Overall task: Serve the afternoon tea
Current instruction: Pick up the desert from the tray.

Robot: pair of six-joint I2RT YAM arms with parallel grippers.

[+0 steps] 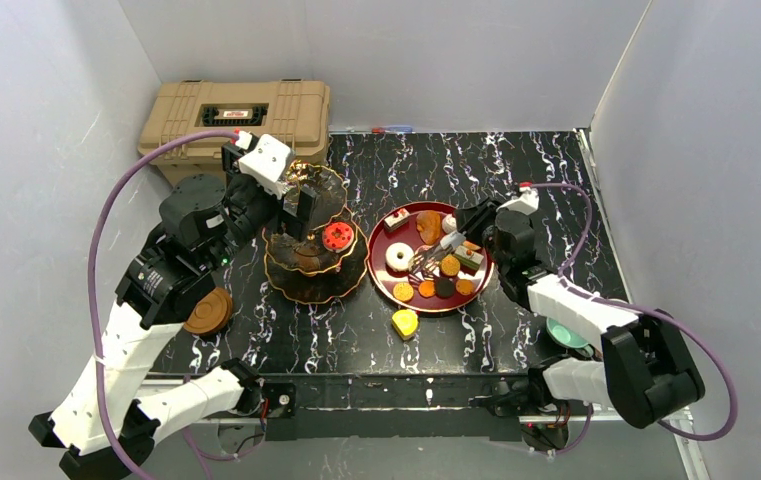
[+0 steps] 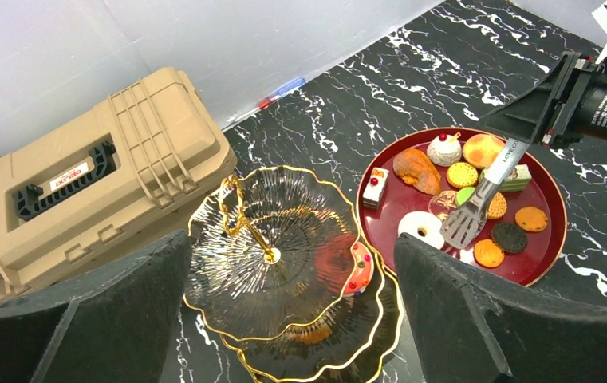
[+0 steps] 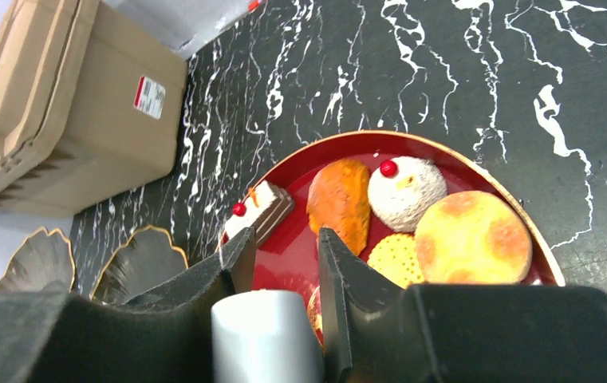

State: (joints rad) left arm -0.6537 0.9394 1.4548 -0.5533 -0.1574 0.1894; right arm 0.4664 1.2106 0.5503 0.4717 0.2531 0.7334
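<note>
- Red tray (image 2: 386, 219), mid-table on black marbled table (image 1: 516, 170), right of the stand, holds most sweets:
  - white donut (image 2: 421, 228), near-left part
  - orange croissant-type pastry (image 2: 416, 170)
  - white ball w/ red cherry (image 2: 444, 149)
  - round orange bun (image 2: 482, 149)
  - yellow cookie (image 2: 462, 174)
  - choc slice w/ cherry (image 2: 376, 187), at left rim
  - green-topped cake (image 2: 517, 177)
  - dark cookie (image 2: 510, 236)
  - 2 orange cookies (image 2: 531, 218), at near-right side
- Three-tier stand (image 2: 236, 279): top tier bare; red sweet (image 2: 356, 267) on tier below, tray side. Orange-brown bit shows lower down; can't tell what it is.
- Yellow sweet (image 1: 405, 323) alone on table, near side of tray, not touching it.
- Brown saucer (image 1: 208, 312) left of stand, partly under L arm. Teal cup (image 1: 566, 333) at right, half hidden by R arm.
- Tan case (image 1: 236, 118), back-left, lid shut, behind stand.
- Left gripper (image 1: 296, 205): above stand's top tier, fingers spread wide, nothing between them. Red sweet lies below and to its right.
- Right gripper (image 3: 284, 243): over tray's far-right side, clamped on silver handle of tongs (image 2: 475, 209).
- Tongs' tips reach down into tray centre, just beside the white donut. Can't tell if they pinch a sweet.
</note>
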